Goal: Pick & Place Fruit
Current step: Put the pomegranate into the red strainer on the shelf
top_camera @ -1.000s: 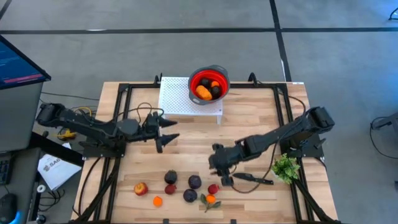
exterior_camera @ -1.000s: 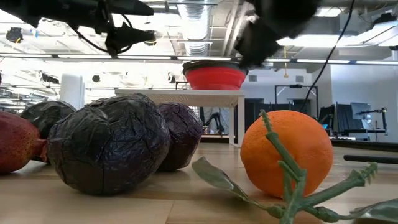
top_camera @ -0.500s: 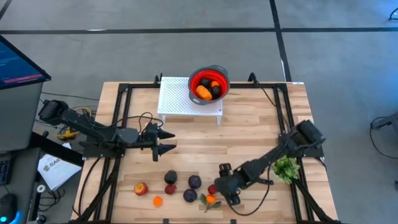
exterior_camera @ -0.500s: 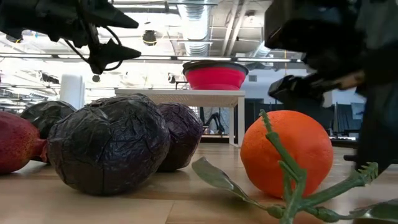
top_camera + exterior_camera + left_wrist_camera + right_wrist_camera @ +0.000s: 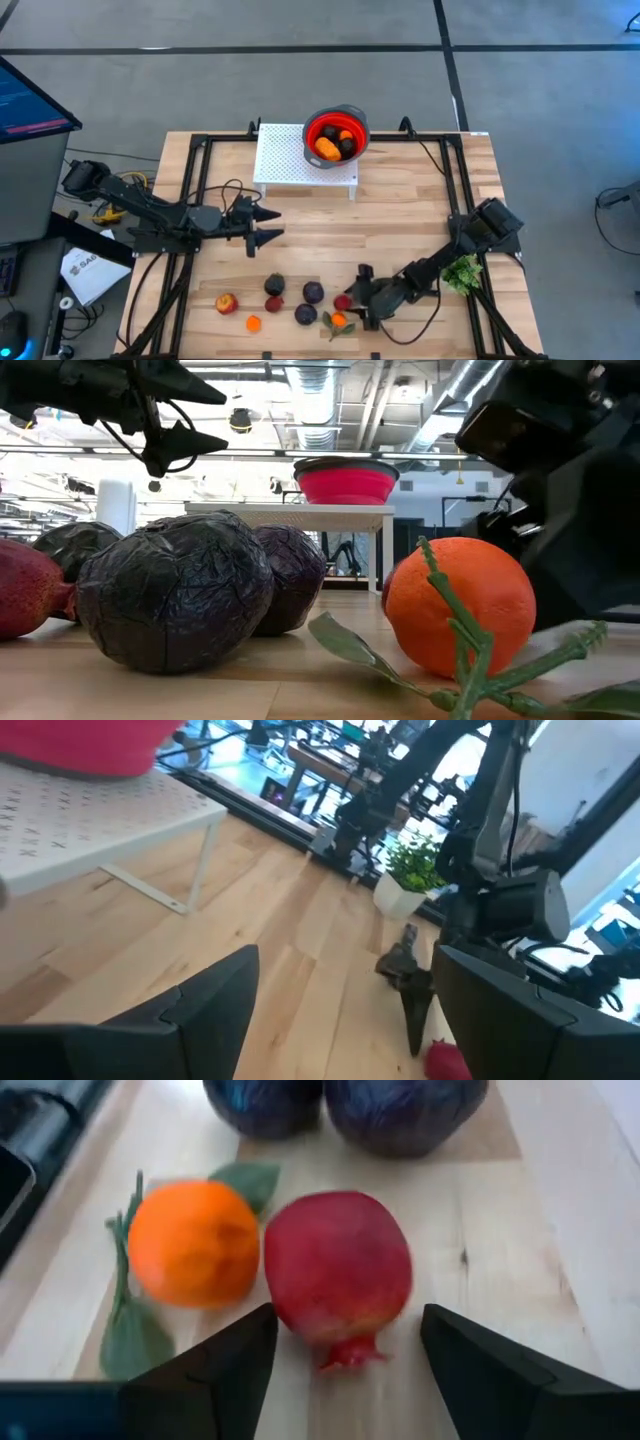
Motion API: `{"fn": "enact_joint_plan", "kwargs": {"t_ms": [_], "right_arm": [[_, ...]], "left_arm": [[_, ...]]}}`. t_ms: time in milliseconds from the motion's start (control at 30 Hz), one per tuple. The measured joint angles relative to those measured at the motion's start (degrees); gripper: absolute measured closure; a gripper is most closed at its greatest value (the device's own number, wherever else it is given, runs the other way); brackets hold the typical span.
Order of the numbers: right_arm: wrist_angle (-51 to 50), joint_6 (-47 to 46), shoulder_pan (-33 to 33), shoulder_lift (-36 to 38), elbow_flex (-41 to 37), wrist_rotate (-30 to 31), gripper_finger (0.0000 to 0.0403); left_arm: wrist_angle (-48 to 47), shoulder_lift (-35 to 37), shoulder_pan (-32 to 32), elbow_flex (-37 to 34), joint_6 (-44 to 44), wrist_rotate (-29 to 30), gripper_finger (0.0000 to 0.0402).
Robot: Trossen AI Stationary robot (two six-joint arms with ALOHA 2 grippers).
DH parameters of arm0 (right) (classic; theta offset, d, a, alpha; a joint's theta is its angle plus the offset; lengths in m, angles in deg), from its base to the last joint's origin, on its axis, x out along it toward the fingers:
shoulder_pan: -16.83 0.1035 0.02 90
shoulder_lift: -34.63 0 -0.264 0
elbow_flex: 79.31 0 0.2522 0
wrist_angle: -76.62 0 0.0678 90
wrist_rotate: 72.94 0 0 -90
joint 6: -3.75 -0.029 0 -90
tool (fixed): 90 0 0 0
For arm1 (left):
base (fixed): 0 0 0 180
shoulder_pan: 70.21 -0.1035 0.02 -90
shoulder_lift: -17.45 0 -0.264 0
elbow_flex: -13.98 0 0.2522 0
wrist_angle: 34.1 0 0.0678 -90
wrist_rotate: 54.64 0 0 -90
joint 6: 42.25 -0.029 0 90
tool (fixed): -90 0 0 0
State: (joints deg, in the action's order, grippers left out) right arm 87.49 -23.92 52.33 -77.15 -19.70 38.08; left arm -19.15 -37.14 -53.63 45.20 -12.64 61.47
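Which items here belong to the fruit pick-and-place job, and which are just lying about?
Job: red fruit between the open right gripper fingers; leafy orange; purple fruits; red-yellow fruit; small orange; red bowl holding fruit.
Lying about: green bunch; white stand; left gripper, waiting.

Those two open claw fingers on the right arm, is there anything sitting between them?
Right wrist view: the right gripper has a red pomegranate-like fruit at its mouth, fingers open on each side, not yet closed.

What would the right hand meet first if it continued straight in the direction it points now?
Most likely the red pomegranate-like fruit: the right hand is open, and the fruit sits centred just ahead between its fingers. The leafy orange lies off to one side, and two dark purple fruits lie farther behind.
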Motion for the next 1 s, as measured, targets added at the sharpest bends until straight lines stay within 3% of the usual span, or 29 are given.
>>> {"fn": "enact_joint_plan", "kwargs": {"t_ms": [167,400,533,667,800,1000], "right_arm": [[5.6,2.98,-2.48,-0.31,-2.18,-0.18,0.0184],[5.67,4.55,-5.74,0.0,-2.16,-0.18,0.0253],[3.88,5.31,-7.42,4.23,-2.19,-0.18,0.0277],[-1.64,6.1,-11.1,10.88,-2.1,-0.1,0.0265],[-4.75,9.55,-16.21,16.56,-2.08,0.03,0.0255],[-4.97,18.18,-22.08,17.79,0.49,-0.16,0.0265]], "left_arm": [[0.35,0.0,-0.02,0.0,0.97,1.88,0.0112],[1.55,0.0,-0.04,0.0,0.97,2.86,0.0112],[3.3,-2.42,-0.04,0.0,1.74,2.88,0.0112],[5.99,-9.41,-1.21,1.03,6.36,2.43,0.0112],[8.9,-18.1,-4.14,3.95,11.52,-1.77,0.0112],[16.29,-29.16,-9.43,8.42,12.8,-9.24,0.0112]]}}
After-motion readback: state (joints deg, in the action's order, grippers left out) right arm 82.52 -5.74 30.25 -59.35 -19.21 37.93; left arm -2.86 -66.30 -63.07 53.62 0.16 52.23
